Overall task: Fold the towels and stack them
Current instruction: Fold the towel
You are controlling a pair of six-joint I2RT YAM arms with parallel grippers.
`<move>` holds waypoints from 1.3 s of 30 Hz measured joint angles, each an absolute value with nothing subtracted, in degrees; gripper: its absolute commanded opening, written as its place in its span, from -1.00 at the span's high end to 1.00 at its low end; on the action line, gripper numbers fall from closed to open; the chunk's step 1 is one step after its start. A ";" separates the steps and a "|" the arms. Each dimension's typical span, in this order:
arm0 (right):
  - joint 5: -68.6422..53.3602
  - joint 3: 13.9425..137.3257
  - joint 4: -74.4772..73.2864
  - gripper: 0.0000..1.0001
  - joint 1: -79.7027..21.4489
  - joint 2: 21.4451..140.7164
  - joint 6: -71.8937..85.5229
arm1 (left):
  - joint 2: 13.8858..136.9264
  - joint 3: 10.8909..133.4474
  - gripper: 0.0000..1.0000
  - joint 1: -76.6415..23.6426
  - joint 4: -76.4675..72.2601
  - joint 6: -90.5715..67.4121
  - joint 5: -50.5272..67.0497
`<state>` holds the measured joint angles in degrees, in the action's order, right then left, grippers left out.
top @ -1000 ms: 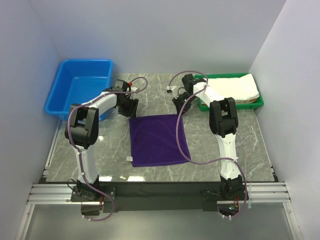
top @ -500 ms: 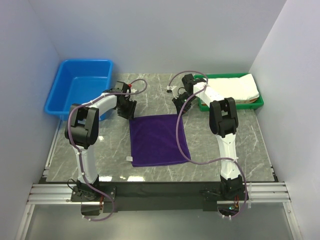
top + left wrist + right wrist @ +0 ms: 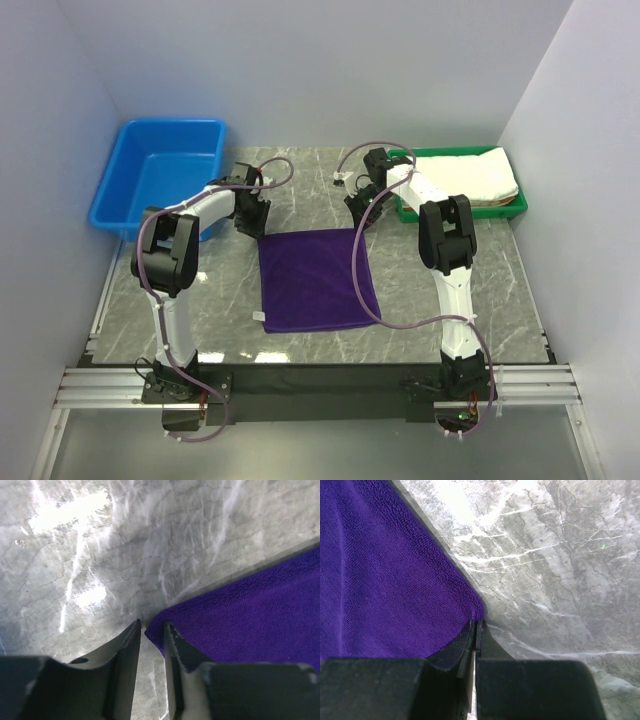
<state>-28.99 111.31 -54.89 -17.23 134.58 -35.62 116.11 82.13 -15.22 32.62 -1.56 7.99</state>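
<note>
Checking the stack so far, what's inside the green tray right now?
A folded white towel fills the green tray. Whether anything lies beneath it cannot be seen, and the right arm covers the tray's left end.

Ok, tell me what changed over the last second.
The left end effector shifted slightly toward the purple towel and narrowed its jaws around the far left corner; not clearly clamped yet. Unchanged: the right end effector pinching the far right corner, the towel flat, the white towel in the green tray, the blue bin.

One purple towel, one blue bin, one green tray.
</note>
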 measured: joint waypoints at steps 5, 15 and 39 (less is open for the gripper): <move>-28.99 111.31 -54.89 1.00 -17.23 134.58 -35.62 | 116.36 82.30 0.47 -15.73 32.62 -2.61 6.50; -28.99 111.31 -54.87 1.00 -17.23 134.58 -35.59 | 116.40 82.32 0.99 -16.60 32.25 -3.66 5.19; -15.70 93.67 -27.49 1.00 -17.65 115.04 -27.27 | 106.41 75.79 0.99 -17.02 16.21 -2.39 -2.07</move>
